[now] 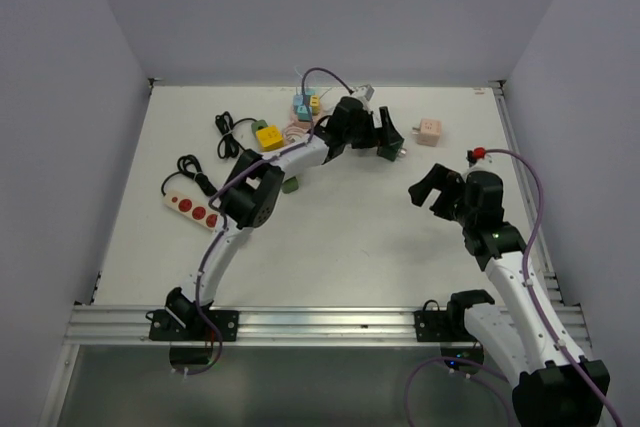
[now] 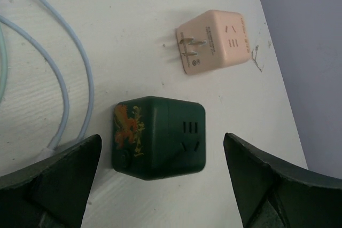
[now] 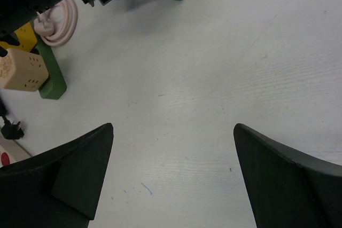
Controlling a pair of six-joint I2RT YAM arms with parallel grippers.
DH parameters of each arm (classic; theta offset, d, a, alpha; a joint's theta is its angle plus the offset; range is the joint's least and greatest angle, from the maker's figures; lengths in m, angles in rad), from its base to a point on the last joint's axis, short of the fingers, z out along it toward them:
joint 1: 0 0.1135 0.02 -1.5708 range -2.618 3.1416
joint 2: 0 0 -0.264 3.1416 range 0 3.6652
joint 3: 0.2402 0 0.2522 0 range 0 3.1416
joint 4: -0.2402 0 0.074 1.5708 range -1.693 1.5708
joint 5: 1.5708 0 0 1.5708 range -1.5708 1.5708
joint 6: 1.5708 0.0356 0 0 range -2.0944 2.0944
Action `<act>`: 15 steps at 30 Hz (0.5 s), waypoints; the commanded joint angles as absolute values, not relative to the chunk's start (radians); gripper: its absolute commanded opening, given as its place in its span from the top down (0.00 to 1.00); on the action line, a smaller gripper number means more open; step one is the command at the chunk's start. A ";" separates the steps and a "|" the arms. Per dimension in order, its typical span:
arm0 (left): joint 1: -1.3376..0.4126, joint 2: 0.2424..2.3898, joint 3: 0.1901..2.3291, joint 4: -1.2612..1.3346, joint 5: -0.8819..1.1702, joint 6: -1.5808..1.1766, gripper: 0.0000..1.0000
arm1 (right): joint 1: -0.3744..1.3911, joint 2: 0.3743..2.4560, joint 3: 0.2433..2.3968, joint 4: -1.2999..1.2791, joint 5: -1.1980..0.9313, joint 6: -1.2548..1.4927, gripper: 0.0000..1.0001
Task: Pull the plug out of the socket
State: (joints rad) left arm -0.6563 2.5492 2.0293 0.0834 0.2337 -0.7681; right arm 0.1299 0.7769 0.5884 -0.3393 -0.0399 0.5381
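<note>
At the left of the table [image 1: 330,247] a white power strip [image 1: 190,207] with red switches is lying near a black cable [image 1: 228,132], and only the overhead view is showing them whole; no writing is readable on either. Toward the middle, the left gripper [image 2: 160,148] is hanging with its jaws spread wide, gripping nothing, one finger on each side of the green cube socket [image 2: 160,137] and neither touching it. Its wrist camera alone is showing a pale blue cable [image 2: 64,78] curving at the left, plus an orange flower mark and a round button on the cube. Just beyond the cube the pink plug [image 2: 214,41] is lying with its prongs free, apart from the socket; the print on its pronged face is too small to read. At the right, the right gripper [image 1: 428,190] is hovering over bare table, fingers set far apart and empty
</note>
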 commanded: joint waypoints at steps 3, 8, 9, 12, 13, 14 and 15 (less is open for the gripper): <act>-0.686 2.239 2.059 0.020 0.256 -0.608 0.00 | 0.127 0.778 0.581 -0.221 -0.176 0.499 0.01; -0.686 1.984 1.924 -0.112 0.118 -0.450 0.00 | 0.130 0.770 0.545 -0.097 -0.259 0.483 0.01; -0.686 1.885 1.893 -0.132 0.083 -0.431 0.00 | 0.132 0.778 0.537 -0.071 -0.270 0.491 0.01; -0.681 1.673 1.741 -0.181 -0.053 -0.379 0.00 | 0.187 0.822 0.534 0.026 -0.269 0.492 0.01; -0.680 1.622 1.668 -0.192 -0.092 -0.367 0.00 | 0.218 0.833 0.540 0.040 -0.246 0.473 0.01; -0.678 1.576 1.636 -0.224 -0.112 -0.347 0.00 | 0.304 0.862 0.564 0.058 -0.179 0.454 0.01; -0.677 1.492 1.608 -0.241 -0.130 -0.335 0.00 | 0.352 0.882 0.581 0.066 -0.138 0.434 0.01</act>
State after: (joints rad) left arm -0.6872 1.6215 1.7123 -0.1242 0.0093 -0.4416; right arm 0.2333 0.8387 0.5373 -0.0647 -0.1982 0.4961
